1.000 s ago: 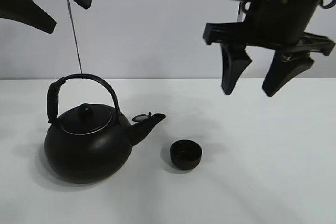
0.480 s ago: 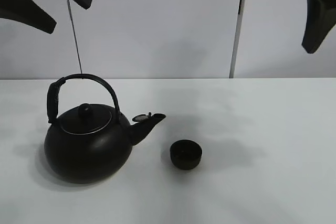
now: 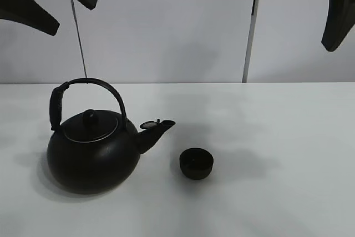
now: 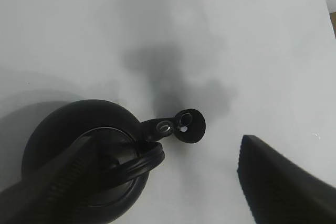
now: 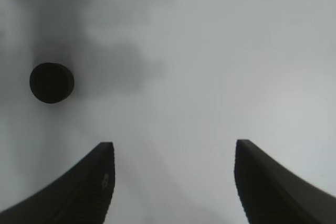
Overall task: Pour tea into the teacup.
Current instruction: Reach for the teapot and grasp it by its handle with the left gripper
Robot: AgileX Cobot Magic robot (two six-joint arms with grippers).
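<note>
Nothing lifted yet: both pincers hang empty above the bench.

The left pincer (image 3: 72, 16) hangs spread wide and empty at eleven o'clock above the big round-bellied black kettle with an arched handle (image 3: 91, 156). The kettle stands upright on the white bench (image 3: 288, 192), spout toward three o'clock. The small matte black handleless teacup (image 3: 196, 163) sits near the spout tip, at four o'clock from it. The right pincer (image 5: 173, 145), jaws apart and empty, hangs high at one o'clock of the cup. Next, I reckon, the handle wants grasping; nothing blocks it.

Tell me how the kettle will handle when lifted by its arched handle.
The kettle looks like dark matte metal, so it is probably heavy for its size. Hung from the thin handle, its round belly may swing. The spout side could dip.
</note>
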